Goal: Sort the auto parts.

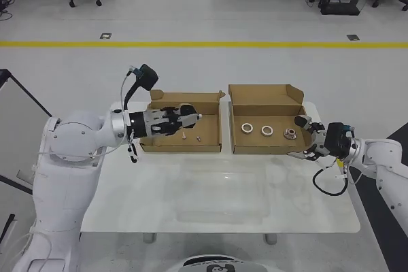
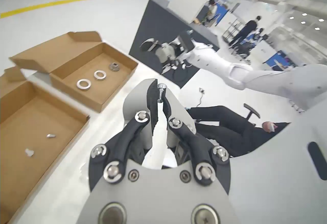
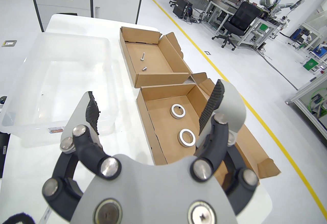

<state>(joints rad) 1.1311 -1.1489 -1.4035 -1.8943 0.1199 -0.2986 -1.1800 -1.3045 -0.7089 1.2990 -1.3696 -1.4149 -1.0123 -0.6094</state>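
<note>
Steel bolt (image 2: 161, 89) pinched at the very tips of the left gripper (image 2: 158, 97), which is clamped on the threaded shank and hangs over the left box (image 1: 221, 129), towards that box's right wall.

Risks, as judged from this pose:
- The hold is narrow and sits at the tips, so the bolt may pivot or slip out before it is over the right spot.
- The box walls are low. A release from height may let the bolt bounce or roll over a wall and onto the table (image 1: 122, 197).
- The gripper is close to where the two boxes meet, so a drift to the right could put the bolt among the rings and spoil the sort.
- The right gripper (image 1: 299, 139), its fingers spread wide apart and holding nothing, sits at the right wall of the right box (image 1: 232, 129). A careless sweep could push that box.

Containers:
- The left box holds two short bolts (image 1: 184, 134) (image 1: 198, 138), lying apart on its floor.
- The right box holds two metal rings (image 1: 247, 128) (image 1: 267, 129) side by side, with a darker hub (image 1: 290, 133) to their right.
- A clear plastic tub (image 3: 38, 133) stands on the near side of the boxes.
</note>
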